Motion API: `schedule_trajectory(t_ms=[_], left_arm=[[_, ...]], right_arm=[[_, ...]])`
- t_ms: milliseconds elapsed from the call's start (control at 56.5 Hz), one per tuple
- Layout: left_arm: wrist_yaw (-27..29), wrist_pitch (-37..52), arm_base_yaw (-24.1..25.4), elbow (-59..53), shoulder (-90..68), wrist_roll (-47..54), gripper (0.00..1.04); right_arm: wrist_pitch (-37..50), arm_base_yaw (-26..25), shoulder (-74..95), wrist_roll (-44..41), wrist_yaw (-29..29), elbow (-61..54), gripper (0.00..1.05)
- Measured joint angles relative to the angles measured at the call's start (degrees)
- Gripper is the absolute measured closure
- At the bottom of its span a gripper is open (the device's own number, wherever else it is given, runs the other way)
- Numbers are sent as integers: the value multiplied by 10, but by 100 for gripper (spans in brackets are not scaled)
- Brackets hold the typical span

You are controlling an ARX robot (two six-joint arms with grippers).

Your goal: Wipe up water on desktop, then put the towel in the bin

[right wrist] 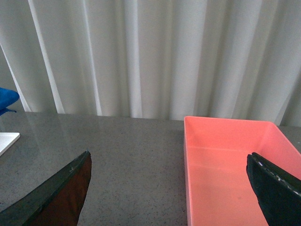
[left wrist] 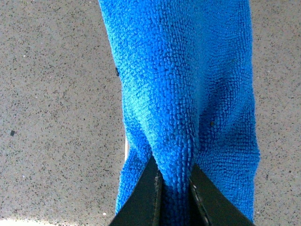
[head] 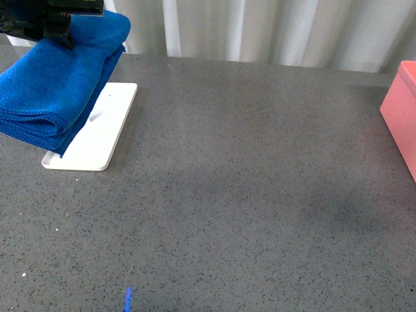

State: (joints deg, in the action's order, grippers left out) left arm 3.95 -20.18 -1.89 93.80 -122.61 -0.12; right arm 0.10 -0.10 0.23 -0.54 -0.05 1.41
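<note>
Towel (head: pixel 58 78) hangs pinched between my left gripper (left wrist: pixel 174 165)'s jaws over the white tray (head: pixel 97 140); right gripper (right wrist: pixel 168 157) gapes empty near the bin (right wrist: pixel 225 160). Wiping the worktop (head: pixel 247 195) and binning both lie ahead, I judge.

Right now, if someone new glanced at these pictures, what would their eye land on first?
The bright blue towel, bunched and pinched in the left hand at the far left of the desktop, where it overlaps a flat white tray. Next comes the salmon-pink bin at the right edge, with nothing visible inside it.
</note>
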Motion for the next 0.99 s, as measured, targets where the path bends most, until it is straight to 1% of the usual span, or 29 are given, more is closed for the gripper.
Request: schedule_trajectory(t_ms=[35, 177, 389, 496, 619, 708, 779, 885, 991], left_arm=[[-3, 0, 0, 0, 1, -2, 100], [-39, 9, 0, 0, 23, -12, 100], [-62, 28, -3, -2, 72, -27, 100], [-83, 45, -9, -20, 108, -35, 100], [-150, 87, -26, -76, 171, -59, 100], [-196, 125, -49, -125, 216, -79, 100], [-227, 168, -83, -177, 262, -108, 100], [-240, 205, -137, -230, 307, -144, 100], [-241, 229, -172, -260, 321, -160, 100]], right_arm=[[0, 0, 0, 0, 0, 0, 7], [0, 0, 0, 0, 0, 0, 7], [0, 0, 0, 0, 0, 0, 7], [0, 0, 0, 0, 0, 0, 7], [0, 0, 0, 0, 0, 0, 7], [0, 0, 0, 0, 0, 0, 7], [0, 0, 0, 0, 0, 0, 7], [0, 0, 0, 0, 0, 0, 7], [0, 0, 0, 0, 0, 0, 7]])
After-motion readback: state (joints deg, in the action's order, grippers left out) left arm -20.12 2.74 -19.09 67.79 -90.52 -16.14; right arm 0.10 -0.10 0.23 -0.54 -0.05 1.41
